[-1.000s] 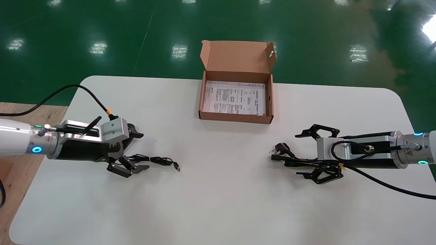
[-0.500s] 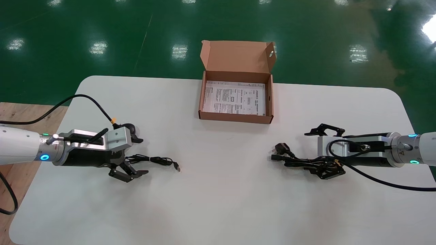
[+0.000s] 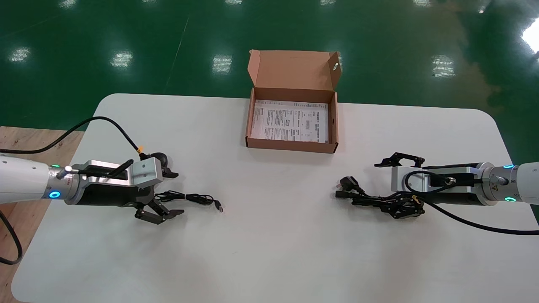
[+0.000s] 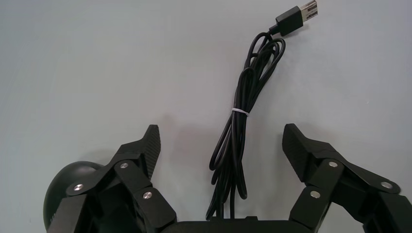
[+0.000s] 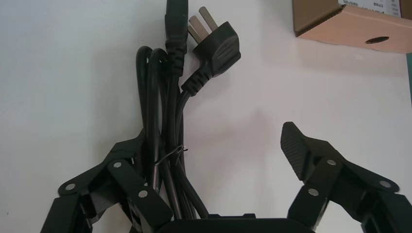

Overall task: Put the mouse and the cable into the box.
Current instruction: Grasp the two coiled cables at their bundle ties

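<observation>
Both arms have been sinking toward the white table (image 3: 269,252) over the last second, and they are now sitting low over their targets, so two pickups appear to be starting at once.

The left gripper (image 3: 177,192) is waiting well to the left of the open brown cardboard box (image 3: 290,146) and nearer the robot. Its jaws are spread wide and holding nothing. They are straddling the thin black tied USB cord (image 4: 243,121), while the round black mouse (image 4: 68,194) is lying outside one finger. Closing here would likely be catching the cord, not the mouse body.

The right gripper (image 3: 381,187) is working to the right of the box, also nearer the robot, and is likewise open. One finger is pressing against the thick black bundled power cable (image 5: 165,97), whose three-pin plug (image 5: 216,46) is pointing left. The other finger is standing well apart.

A printed white sheet (image 3: 290,122) is lying flat in the box, whose lid is standing open. Nothing is blocking either path there.
</observation>
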You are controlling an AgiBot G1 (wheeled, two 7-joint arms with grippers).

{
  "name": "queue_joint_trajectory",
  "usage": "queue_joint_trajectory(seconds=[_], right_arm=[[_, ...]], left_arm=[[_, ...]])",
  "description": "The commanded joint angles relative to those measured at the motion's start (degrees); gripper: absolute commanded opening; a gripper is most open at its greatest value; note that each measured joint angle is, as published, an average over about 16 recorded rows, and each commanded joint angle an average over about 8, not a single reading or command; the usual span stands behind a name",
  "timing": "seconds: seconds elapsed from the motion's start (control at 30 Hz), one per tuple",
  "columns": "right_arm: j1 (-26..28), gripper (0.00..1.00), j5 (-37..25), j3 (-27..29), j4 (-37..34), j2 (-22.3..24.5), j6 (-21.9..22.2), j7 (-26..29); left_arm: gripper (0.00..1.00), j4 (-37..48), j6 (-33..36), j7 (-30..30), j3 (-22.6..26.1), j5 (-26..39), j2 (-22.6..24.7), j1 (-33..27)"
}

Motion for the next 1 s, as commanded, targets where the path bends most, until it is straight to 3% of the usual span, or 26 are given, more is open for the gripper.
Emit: queue_joint_trajectory(seconds=[0.03, 1.0], right_arm=[[-0.1, 0.0, 0.0, 0.0, 0.2, 0.1, -0.1, 0.0], [-0.3, 0.0, 0.2, 0.1, 0.8, 0.3, -0.4, 0.1]], left_arm=[[0.0, -0.1, 0.0, -0.1, 0.0, 0.0, 0.0, 0.0], [0.0, -0.7, 0.3, -0.2, -0.1, -0.3, -0.2, 0.2]])
